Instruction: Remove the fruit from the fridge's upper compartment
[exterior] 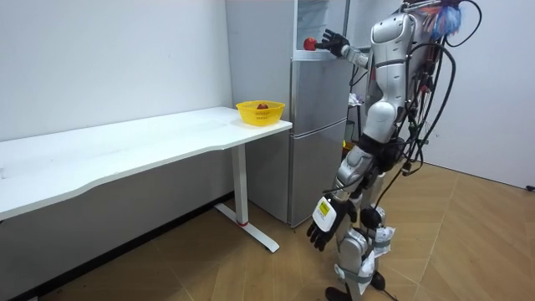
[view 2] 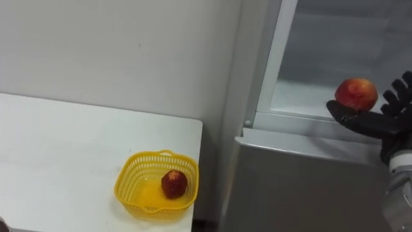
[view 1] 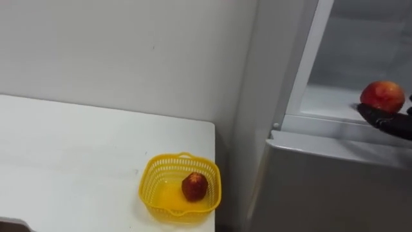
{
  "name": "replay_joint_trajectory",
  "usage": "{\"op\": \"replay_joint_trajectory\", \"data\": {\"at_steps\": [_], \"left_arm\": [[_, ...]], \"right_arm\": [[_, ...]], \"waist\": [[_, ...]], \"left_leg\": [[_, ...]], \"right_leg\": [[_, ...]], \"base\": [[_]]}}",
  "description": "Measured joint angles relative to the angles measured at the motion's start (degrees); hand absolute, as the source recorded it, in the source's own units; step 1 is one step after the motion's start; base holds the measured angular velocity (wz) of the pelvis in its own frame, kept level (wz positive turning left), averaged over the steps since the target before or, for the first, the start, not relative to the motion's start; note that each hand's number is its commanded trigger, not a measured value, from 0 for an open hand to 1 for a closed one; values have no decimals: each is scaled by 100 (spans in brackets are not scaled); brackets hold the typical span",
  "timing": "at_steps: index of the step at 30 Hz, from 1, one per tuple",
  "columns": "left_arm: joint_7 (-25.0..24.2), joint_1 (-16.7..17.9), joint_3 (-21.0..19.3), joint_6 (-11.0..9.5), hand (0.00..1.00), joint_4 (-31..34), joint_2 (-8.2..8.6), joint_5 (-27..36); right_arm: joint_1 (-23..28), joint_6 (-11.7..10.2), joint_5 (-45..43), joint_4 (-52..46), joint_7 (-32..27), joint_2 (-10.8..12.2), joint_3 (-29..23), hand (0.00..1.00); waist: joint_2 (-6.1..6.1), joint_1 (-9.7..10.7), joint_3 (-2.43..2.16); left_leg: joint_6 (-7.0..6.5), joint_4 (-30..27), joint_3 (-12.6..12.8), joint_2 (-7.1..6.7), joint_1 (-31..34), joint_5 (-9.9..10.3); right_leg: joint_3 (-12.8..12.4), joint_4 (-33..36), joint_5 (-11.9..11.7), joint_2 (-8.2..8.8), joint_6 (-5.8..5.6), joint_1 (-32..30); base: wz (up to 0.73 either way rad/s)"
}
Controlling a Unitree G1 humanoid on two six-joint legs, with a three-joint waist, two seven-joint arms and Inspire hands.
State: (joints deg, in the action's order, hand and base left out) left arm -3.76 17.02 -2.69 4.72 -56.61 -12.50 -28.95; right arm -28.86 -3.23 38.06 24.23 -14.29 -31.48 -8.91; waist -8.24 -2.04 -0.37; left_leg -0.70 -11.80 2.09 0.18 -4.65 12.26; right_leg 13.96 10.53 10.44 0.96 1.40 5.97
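Fruit in fridge: I see the round red-and-yellow fruit at about 3 o'clock in the eye view. It is level with the sill of the fridge's open upper compartment.
Right hand: my black right hand is raised to that sill, beside the fruit. The fruit sits on the shelf by the thumb, while the fingers stand spread at its 3 o'clock, not wrapped round it.
Left hand: in the room view my left hand hangs low beside the leg, with loose fingers that grip nothing.
Fridge: the tall grey metal fridge stands just beside the table end, and its lower door is closed.
Basket: a yellow plastic mesh basket sits at about 7 o'clock on the white table, at the end nearest the fridge.
Basket contents: one dark red round fruit lies inside, toward the basket's 3 o'clock wall.
Stance: I stand upright facing the fridge, on the wooden floor.
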Motion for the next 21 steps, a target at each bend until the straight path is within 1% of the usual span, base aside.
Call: {"op": "replay_joint_trajectory", "data": {"at_steps": [1,3,9,15,17,20,21], "left_arm": [[5,9,-65,1,0,0,4,1],[63,26,-115,10,0,0,5,1],[106,48,-177,38,0,0,-3,-2],[214,57,-195,36,0,0,-3,-1],[221,57,-273,34,0,-1,1,-8],[259,67,-339,36,0,-3,2,-38],[281,69,-340,36,0,-3,2,-41]], "right_arm": [[-38,14,16,78,61,-28,22,0],[-121,19,50,213,123,-31,24,0],[-353,36,291,264,130,-40,25,0],[-488,35,572,490,184,-135,31,0],[-488,36,587,534,240,-186,43,0],[-489,36,572,728,341,-331,55,0],[-496,37,571,833,369,-434,107,0]], "waist": [[-25,9,-11],[-46,7,0],[-25,11,12],[-26,8,12],[-24,8,14],[-27,10,13],[-28,7,13]], "left_leg": [[1,-1,-50,-2,1,-1],[2,3,-72,-3,6,-1],[3,17,-83,-6,7,0],[4,33,-109,-6,-4,-1],[4,43,-114,-6,-6,-1],[4,45,-130,-8,-1,-1],[4,50,-133,-7,2,-1]], "right_leg": [[25,-5,0,-1,0,8],[36,-7,0,-3,-1,34],[36,-61,1,-13,-1,56],[35,-83,0,-16,-1,86],[32,-82,0,-16,-1,85],[41,-82,0,-13,-1,86],[46,-83,0,-11,-1,82]], "base": [[11],[7],[1],[2],[0],[0],[0]]}}
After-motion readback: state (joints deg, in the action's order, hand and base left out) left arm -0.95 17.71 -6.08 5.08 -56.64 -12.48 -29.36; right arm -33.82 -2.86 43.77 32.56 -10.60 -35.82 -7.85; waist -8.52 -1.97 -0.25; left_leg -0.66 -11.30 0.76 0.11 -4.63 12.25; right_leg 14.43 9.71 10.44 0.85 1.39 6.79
